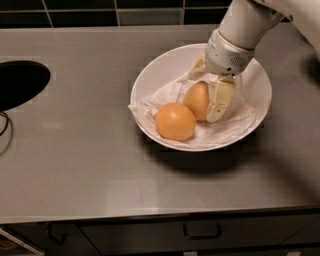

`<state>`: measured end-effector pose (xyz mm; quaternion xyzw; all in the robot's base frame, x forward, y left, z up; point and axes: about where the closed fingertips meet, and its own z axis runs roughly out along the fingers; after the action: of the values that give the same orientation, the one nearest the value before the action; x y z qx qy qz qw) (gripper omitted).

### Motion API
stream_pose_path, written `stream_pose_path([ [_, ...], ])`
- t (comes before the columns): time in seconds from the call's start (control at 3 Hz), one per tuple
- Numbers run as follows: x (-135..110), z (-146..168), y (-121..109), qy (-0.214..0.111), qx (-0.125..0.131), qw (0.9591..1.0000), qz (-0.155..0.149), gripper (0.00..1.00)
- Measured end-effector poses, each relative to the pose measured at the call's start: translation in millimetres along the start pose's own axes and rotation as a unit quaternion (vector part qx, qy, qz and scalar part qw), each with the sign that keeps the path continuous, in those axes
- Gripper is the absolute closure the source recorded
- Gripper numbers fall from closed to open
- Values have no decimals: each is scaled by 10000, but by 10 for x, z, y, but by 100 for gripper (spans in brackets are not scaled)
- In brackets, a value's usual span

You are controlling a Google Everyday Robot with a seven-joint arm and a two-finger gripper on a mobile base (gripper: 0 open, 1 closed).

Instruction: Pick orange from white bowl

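Note:
The white bowl (pixel 150 80) sits on the grey counter, lined with crumpled white paper. Two fruits lie in it. The orange (pixel 196 100), duller and egg-shaped, lies near the middle. A brighter, rounder orange fruit (pixel 175 121) lies in front of it to the left. My gripper (pixel 210 85) reaches down into the bowl from the upper right. One cream finger (pixel 220 99) lies against the orange's right side and the other shows above and behind its top, clear of it. The gripper is open at the orange, which still rests in the bowl.
A dark round sink opening (pixel 20 82) is at the left of the counter (pixel 75 160). A dark tiled wall (pixel 100 10) runs along the back. A drawer handle (pixel 202 232) shows below the counter's front edge.

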<state>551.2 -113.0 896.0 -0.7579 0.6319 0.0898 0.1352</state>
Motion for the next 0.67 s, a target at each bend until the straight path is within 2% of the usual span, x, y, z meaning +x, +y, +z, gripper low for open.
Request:
stream_pose_path([
  [0.67,24,86,-10,49,-36,10000,-30,24],
])
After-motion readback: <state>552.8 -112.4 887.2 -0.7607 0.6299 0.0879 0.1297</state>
